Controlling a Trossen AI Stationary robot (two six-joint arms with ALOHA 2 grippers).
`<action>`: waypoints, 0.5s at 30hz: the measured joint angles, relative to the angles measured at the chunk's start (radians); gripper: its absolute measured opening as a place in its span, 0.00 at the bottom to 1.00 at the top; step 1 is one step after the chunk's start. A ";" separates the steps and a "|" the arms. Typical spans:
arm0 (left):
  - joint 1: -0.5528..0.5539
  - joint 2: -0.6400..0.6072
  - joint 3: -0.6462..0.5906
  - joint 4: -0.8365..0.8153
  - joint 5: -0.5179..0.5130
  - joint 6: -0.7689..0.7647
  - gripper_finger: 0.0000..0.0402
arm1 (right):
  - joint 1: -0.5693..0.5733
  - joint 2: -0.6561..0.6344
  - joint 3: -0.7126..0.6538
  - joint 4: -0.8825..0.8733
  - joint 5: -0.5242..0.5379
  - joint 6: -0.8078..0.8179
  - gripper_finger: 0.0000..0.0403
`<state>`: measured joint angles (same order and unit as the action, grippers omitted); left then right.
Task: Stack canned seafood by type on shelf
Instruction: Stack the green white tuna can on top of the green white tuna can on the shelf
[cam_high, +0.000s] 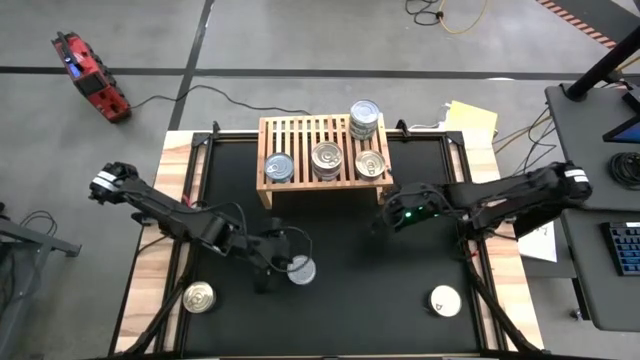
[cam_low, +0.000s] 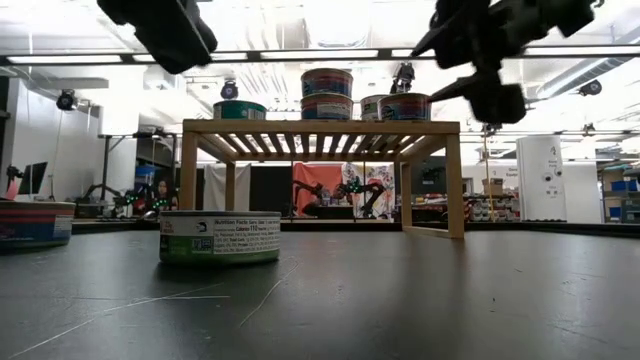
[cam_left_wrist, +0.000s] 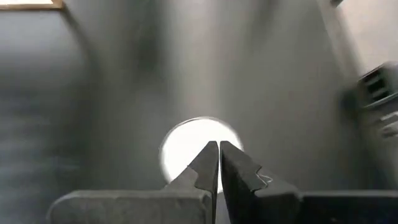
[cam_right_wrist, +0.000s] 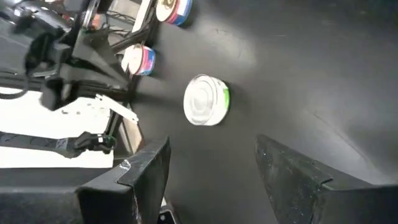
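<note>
The left gripper (cam_high: 283, 262) hangs with its fingers pressed together and empty, directly above a green-labelled tin (cam_high: 301, 270) lying toward the front of the black worktop (cam_high: 350, 260). The right gripper (cam_high: 385, 216) hovers with its claw spread and empty just off the front right corner of the wooden shelf (cam_high: 322, 150), which stands at the worktop's back edge. On the shelf's slats sit two single tins and two two-high stacks, one in the middle and one at its back right corner. One gold-lidded tin (cam_high: 198, 297) lies near the front left corner, a white-lidded tin (cam_high: 445, 300) near the front right.
</note>
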<state>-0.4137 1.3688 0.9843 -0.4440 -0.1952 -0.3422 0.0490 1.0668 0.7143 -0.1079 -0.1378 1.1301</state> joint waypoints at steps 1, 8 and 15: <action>0.002 -0.009 -0.008 0.025 0.027 -0.026 0.00 | 0.002 0.024 0.000 0.027 -0.001 0.000 0.56; 0.002 -0.044 -0.257 0.655 0.242 -0.230 0.00 | 0.036 0.154 0.000 0.131 -0.041 0.031 0.56; 0.004 -0.032 -0.511 0.944 0.208 -0.709 0.00 | 0.082 0.291 0.000 0.272 -0.053 0.104 0.56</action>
<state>-0.4099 1.3373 0.4730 0.5003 0.0130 -1.0517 0.1310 1.3581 0.7139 0.1640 -0.1904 1.2341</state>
